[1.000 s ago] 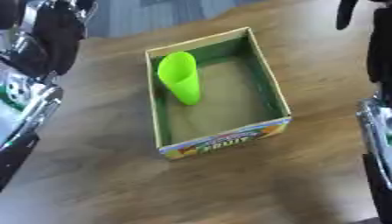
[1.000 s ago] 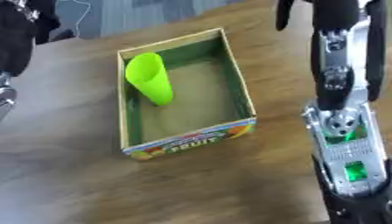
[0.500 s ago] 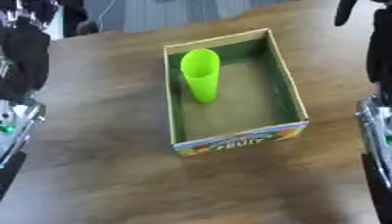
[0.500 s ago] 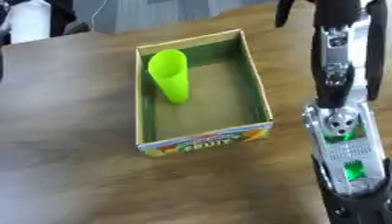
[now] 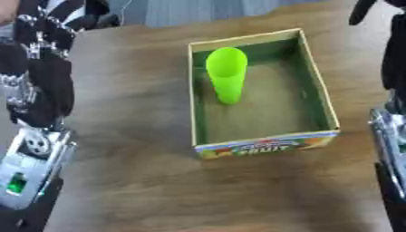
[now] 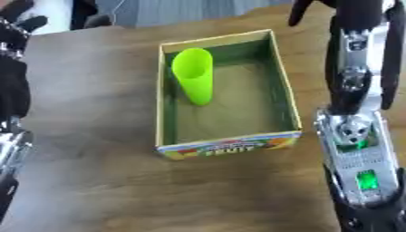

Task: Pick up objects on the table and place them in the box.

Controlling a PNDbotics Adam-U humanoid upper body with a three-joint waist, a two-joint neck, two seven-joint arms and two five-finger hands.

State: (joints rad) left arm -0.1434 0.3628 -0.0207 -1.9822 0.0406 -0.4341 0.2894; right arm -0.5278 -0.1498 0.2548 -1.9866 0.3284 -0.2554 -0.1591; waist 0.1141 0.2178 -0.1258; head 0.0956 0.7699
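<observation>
A cardboard box (image 5: 323,105) with a green inside and a fruit label on its near wall lies on the wooden table. A lime green cup (image 6: 194,80) stands inside it, by the left wall toward the far end. My left hand (image 6: 17,21) is raised at the far left, well away from the box, with its fingers spread and nothing in them. My right hand (image 6: 304,10) shows only partly at the top right, above the box's far right corner, mostly cut off by the frame.
My left forearm (image 5: 36,90) runs down the left side and my right forearm (image 6: 355,136) down the right side, flanking the box. Bare wooden table (image 5: 127,181) lies in front of and left of the box. The table's far edge is just beyond the box.
The whole picture has shifted and turned, so the camera has moved. The cup stays upright in the box, and both hands stay raised at the sides.
</observation>
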